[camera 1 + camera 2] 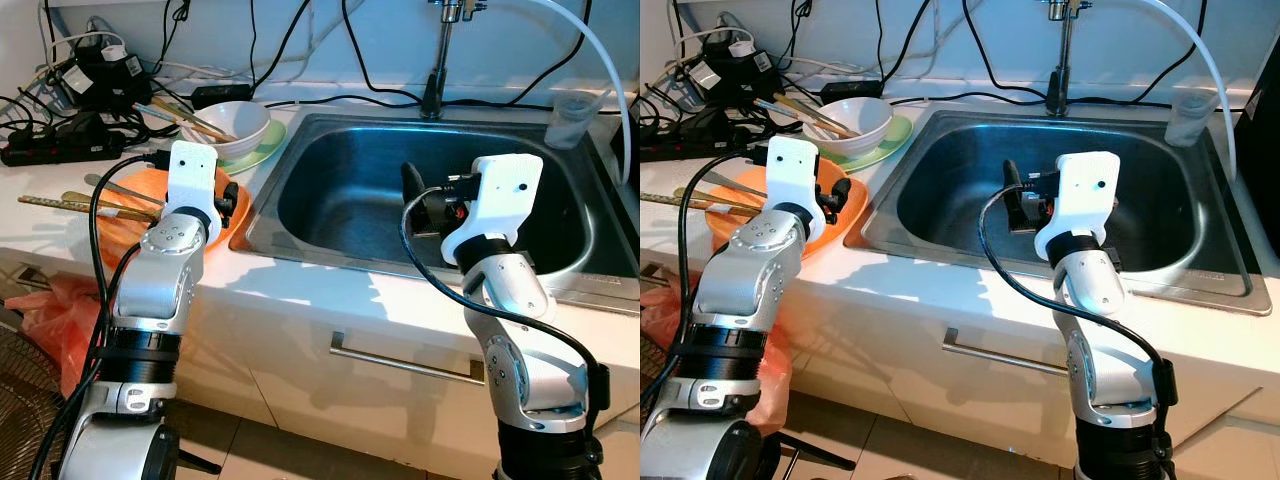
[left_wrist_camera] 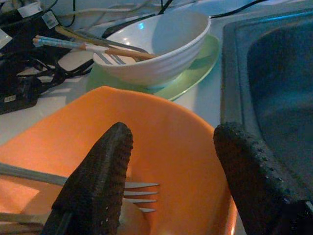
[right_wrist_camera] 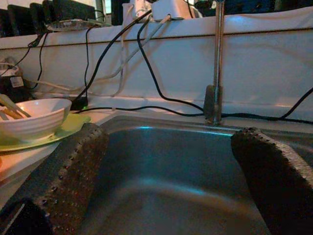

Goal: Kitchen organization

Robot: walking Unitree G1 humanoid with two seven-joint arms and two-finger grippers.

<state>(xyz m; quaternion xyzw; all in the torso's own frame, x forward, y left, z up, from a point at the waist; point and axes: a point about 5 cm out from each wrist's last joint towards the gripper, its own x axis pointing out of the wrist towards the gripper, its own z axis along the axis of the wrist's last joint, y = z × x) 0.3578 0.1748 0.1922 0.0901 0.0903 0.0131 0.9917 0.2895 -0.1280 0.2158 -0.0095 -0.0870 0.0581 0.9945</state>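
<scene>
The left arm [image 1: 160, 270] hides part of the orange plate [image 1: 232, 212], the fork [image 2: 139, 192] disappears behind a black finger [image 2: 100, 176] of the left gripper [image 2: 171, 181] — its handle is cut by the picture's edge — and the tap [image 1: 440, 60] is cut off at the top.
</scene>
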